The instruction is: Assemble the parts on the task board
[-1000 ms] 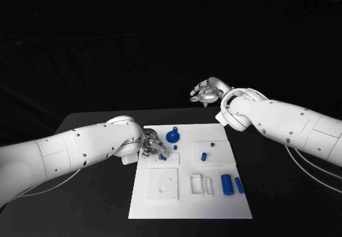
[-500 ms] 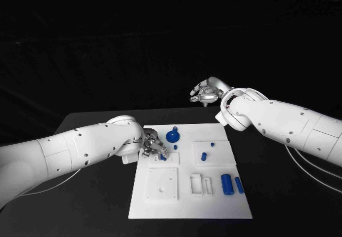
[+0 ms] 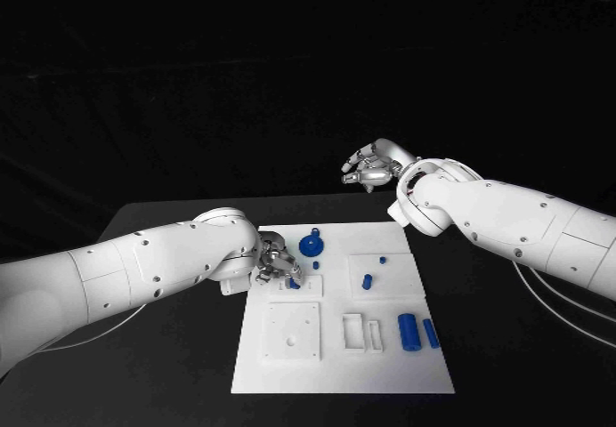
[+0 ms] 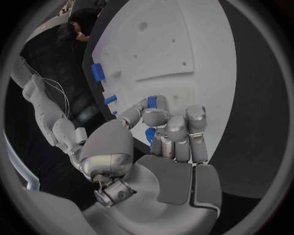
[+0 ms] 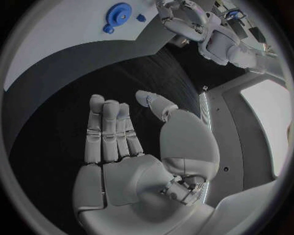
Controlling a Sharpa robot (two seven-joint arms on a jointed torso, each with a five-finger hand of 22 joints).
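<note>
The white task board (image 3: 340,360) lies in the middle of the black table. My left hand (image 3: 273,265) is low over its far-left part, fingers curled around a small blue part (image 3: 294,283) that stands at a small white block. The left wrist view shows the same blue part (image 4: 151,134) pinched between the fingers (image 4: 183,129) of that hand (image 4: 162,147). A blue round wheel part (image 3: 312,245) lies just beyond, also seen as the wheel (image 5: 118,12) in the right wrist view. My right hand (image 3: 369,169) is raised past the board's far edge, fingers apart, holding nothing (image 5: 122,142).
On the board are a small blue peg (image 3: 316,265), two blue pegs (image 3: 368,282) on a white plate, two blue cylinders (image 3: 409,332) at the right, a square white plate (image 3: 293,332) and a white frame piece (image 3: 353,330). Bare black table lies on both sides.
</note>
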